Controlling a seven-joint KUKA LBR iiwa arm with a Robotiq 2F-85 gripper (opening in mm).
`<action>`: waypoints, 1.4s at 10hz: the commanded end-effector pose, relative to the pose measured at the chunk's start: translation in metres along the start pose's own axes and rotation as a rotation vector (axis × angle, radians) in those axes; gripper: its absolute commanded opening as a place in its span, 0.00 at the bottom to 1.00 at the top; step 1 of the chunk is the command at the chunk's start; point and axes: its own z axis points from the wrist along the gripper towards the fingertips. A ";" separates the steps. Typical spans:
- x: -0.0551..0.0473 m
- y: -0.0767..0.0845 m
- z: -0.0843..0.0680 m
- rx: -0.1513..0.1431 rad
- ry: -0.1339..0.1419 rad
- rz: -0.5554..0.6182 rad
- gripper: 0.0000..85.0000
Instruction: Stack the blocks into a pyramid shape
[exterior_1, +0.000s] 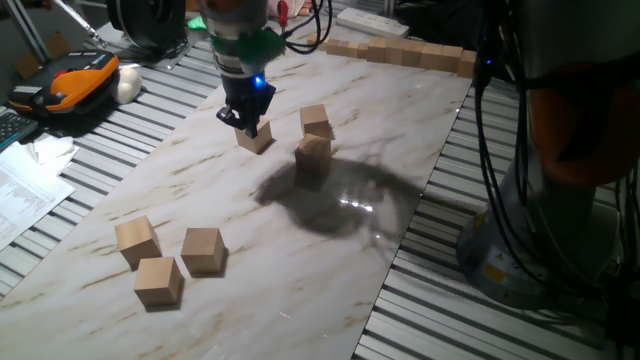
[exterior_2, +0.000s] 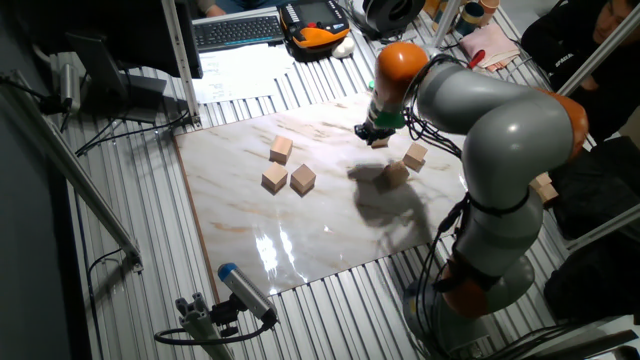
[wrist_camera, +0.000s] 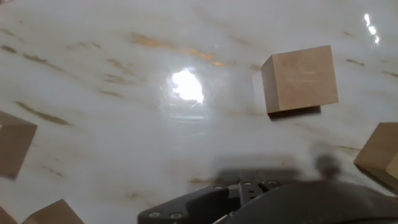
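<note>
My gripper (exterior_1: 247, 120) points down at the far part of the marble board (exterior_1: 300, 250), its fingertips well above the top of one block (exterior_1: 258, 138), seen in the other fixed view as the block (exterior_2: 379, 141) under the gripper (exterior_2: 376, 133). The fingers do not clamp it. Two more blocks (exterior_1: 315, 120) (exterior_1: 313, 158) lie just to the right. Three blocks (exterior_1: 136, 240) (exterior_1: 204, 250) (exterior_1: 159, 281) sit grouped near the front left. The hand view shows a block (wrist_camera: 300, 78) on the marble and the gripper's fingers, but nothing held.
A long joined row of tan cubes (exterior_1: 400, 50) lies along the board's far edge. An orange-and-black device (exterior_1: 75, 82) and papers (exterior_1: 25, 185) sit on the slatted table at the left. The arm's base (exterior_2: 490, 270) and cables (exterior_1: 495, 150) stand on the right.
</note>
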 end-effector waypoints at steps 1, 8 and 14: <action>0.000 0.000 0.000 -0.003 0.020 -0.013 0.00; 0.000 0.000 0.000 -0.002 -0.053 0.062 0.00; 0.000 0.000 0.000 0.023 -0.065 0.074 0.00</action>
